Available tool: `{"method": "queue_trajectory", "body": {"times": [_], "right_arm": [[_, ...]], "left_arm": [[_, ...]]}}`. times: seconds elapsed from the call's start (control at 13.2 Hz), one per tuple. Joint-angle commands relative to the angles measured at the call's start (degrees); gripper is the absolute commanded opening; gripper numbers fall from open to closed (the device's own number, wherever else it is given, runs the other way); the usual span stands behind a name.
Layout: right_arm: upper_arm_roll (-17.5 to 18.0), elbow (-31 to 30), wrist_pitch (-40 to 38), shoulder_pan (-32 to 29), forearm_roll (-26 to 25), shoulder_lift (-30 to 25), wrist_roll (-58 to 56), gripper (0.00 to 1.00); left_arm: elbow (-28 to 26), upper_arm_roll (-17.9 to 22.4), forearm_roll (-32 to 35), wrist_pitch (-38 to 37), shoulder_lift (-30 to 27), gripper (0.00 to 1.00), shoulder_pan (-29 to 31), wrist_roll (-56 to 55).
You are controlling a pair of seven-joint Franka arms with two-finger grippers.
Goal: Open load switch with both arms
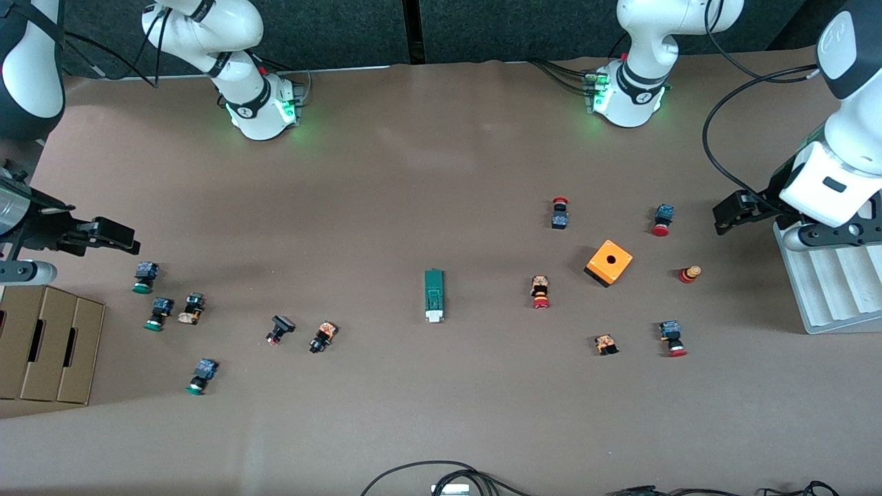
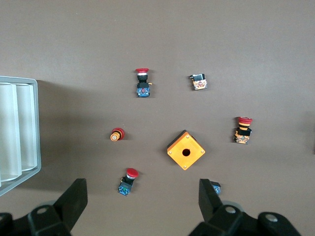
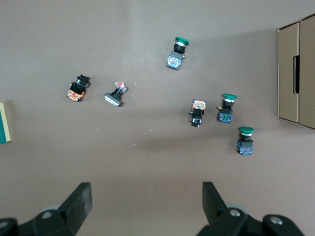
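The load switch [image 1: 434, 295], a narrow dark-green block with a white end piece, lies flat in the middle of the table. Only its end shows at the edge of the right wrist view [image 3: 4, 123]. My left gripper [image 1: 723, 215] hangs open over the table at the left arm's end, between the white rack and a red button; its wrist view shows its empty gripper [image 2: 142, 201] above the orange cube and several buttons. My right gripper [image 1: 129, 239] hangs open over the right arm's end, above a green button, also empty [image 3: 146, 201]. Both grippers are well away from the switch.
An orange cube with a hole [image 1: 608, 262] and several red-capped buttons lie toward the left arm's end, beside a white slotted rack [image 1: 834, 289]. Several green-capped and black buttons lie toward the right arm's end near a cardboard box [image 1: 45, 344]. Cables lie along the table's front edge.
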Motion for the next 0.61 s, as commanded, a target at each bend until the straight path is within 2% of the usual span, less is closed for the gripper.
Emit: {"method": "queue_trajectory", "body": {"times": [0.0,0.53], "right_arm": [[0.4,-0.1,-0.4,-0.5,-1.2,-0.6,-0.2,1.00],[-0.1,-0.1,-0.3,-0.8,-0.6,-0.3,-0.4,1.00]], "left_arm": [[1.4,0.1,0.0,-0.8,0.5,1.00,0.1,0.3],[1.4,0.1,0.0,-0.8,0.5,1.00,0.1,0.2]]}}
